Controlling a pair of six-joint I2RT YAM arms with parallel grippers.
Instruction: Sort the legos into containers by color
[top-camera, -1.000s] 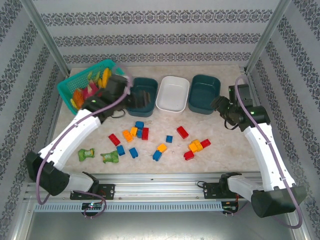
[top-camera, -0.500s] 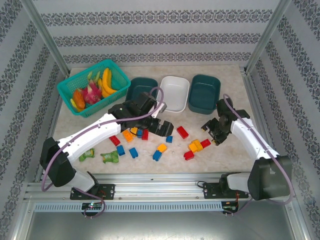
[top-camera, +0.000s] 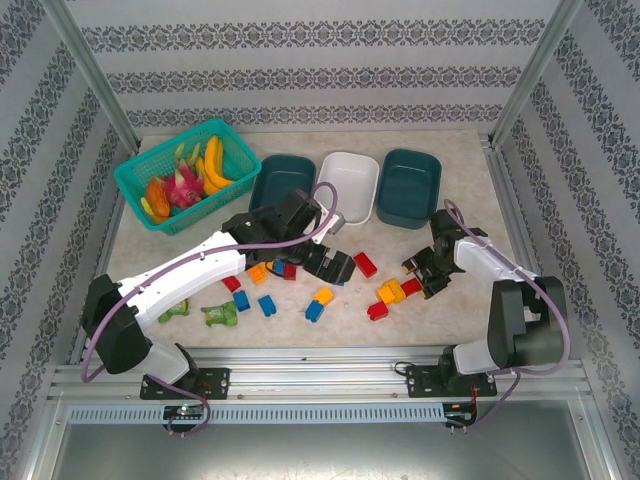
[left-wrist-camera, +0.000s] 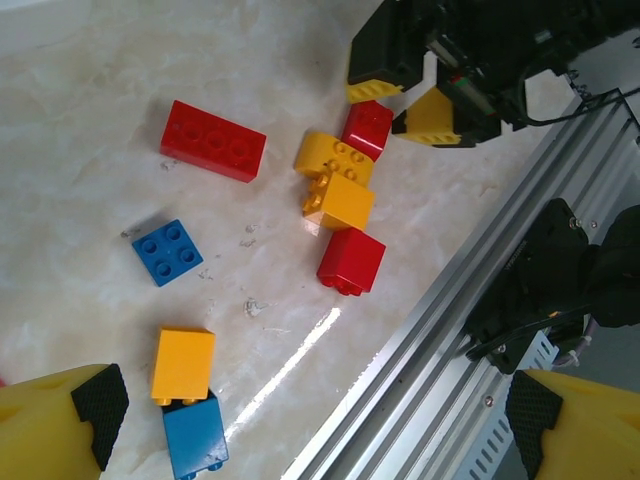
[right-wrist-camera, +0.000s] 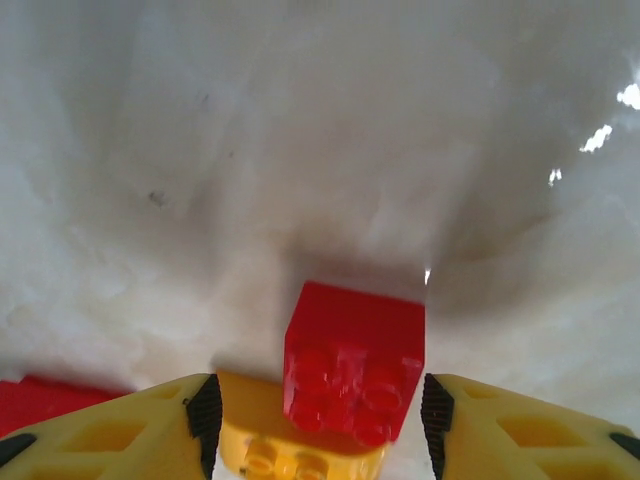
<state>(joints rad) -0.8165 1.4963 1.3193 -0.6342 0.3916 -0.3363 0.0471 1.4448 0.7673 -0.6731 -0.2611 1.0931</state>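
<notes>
Top view: 3 containers stand in a row at the far side of the table (top-camera: 450, 160): dark teal container (top-camera: 283, 178), white container (top-camera: 348, 187), second dark teal container (top-camera: 410, 186). The legos (top-camera: 365, 264) lie loose on the table in front of them. I count approx. a dozen, but some are hidden under the left arm, so the no. is not sure. The left gripper (top-camera: 330, 265) hangs over the middle of the legos. The right gripper (top-camera: 425, 277) is low beside a red/yellow cluster (top-camera: 392, 292). Also 2 green packets (top-camera: 172, 310) and 1 basket (top-camera: 170, 146) w/ toy fruit.

Left wrist view: left gripper (left-wrist-camera: 315, 415) has its jaws wide apart, nothing btw. them. Below it are 8 legos: 3 red, 3 yellow, 2 blue. The long red brick (left-wrist-camera: 213, 140) and the blue square brick (left-wrist-camera: 167, 251) lie each alone. The right gripper (left-wrist-camera: 405, 100) is at the small red brick (left-wrist-camera: 367, 125).

Right wrist view: right gripper (right-wrist-camera: 315, 420) has 2 yellow fingers (right-wrist-camera: 110, 430) on both sides of 1 small red brick (right-wrist-camera: 352, 370). The jaws are apart, w/ a clear gap on one side, so no clamp. 1 yellow brick (right-wrist-camera: 255, 445) touches the red one.
</notes>
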